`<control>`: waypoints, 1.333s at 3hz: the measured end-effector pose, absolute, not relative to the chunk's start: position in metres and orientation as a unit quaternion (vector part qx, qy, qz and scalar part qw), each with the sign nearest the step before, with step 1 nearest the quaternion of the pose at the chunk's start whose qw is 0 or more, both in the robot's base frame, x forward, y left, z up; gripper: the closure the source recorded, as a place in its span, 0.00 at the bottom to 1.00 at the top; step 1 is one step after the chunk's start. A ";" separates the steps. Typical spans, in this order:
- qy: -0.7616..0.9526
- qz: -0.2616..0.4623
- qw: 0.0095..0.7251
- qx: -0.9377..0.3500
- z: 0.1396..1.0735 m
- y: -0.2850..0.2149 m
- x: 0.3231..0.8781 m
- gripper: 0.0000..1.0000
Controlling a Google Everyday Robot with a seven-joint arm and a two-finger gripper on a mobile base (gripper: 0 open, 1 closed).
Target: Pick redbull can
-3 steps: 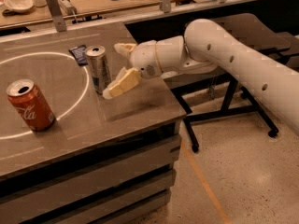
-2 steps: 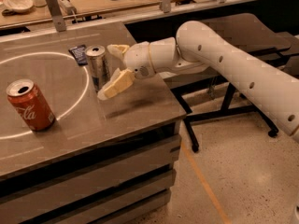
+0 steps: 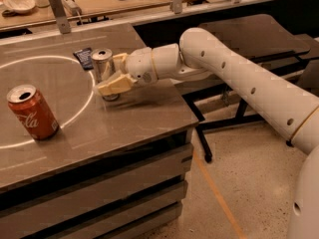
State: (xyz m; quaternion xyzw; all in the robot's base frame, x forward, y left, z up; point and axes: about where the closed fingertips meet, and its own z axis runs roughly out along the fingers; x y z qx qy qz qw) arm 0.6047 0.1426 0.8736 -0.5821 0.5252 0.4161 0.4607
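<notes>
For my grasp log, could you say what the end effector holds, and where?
Cannot tell: the end effector sits around the redbull can, at its lower body, on the table.

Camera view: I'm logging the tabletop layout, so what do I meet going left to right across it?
Coca-Cola can → redbull can, with the gripper at it → white arm on the right.
</notes>
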 end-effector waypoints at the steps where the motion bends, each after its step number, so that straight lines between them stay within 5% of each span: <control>1: 0.505 0.431 0.469 -0.583 0.875 0.148 0.606 0.63; 2: 0.489 0.435 0.493 -0.573 0.901 0.142 0.611 0.87; 3: 0.474 0.434 0.513 -0.569 0.941 0.128 0.615 1.00; 4: 0.473 0.433 0.515 -0.569 0.944 0.128 0.616 1.00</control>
